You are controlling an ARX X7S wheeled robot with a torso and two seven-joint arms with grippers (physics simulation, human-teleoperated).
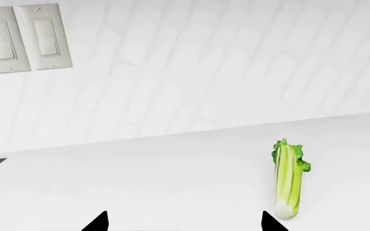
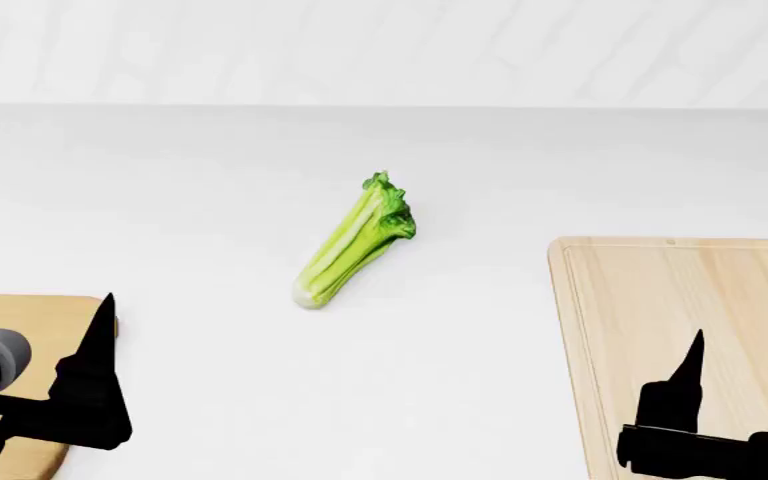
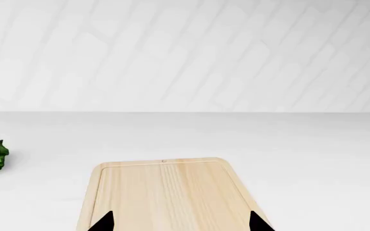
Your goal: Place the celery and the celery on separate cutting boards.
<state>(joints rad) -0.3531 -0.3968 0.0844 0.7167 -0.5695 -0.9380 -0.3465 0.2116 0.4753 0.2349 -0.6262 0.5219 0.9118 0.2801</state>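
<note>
A simulated home kitchen, seen at the worktop

A plain white counter [image 2: 491, 150] runs back to a white tiled wall [image 3: 185, 53]; two pale rocker light switches [image 1: 24, 37] are set in that wall; on the counter lie a celery bunch [image 2: 353, 240] near the middle, a pale grained cutting board [image 2: 678, 300] toward the right edge and a tan board [image 2: 24, 330] at the left edge.

One celery [image 2: 352, 240] lies mid-worktop [image 2: 464, 390], leafy end toward the back wall. Grooved cutting board [image 2: 684, 330] sits well to its right, the thicker cutting board [image 2: 31, 335] front-left.
</note>
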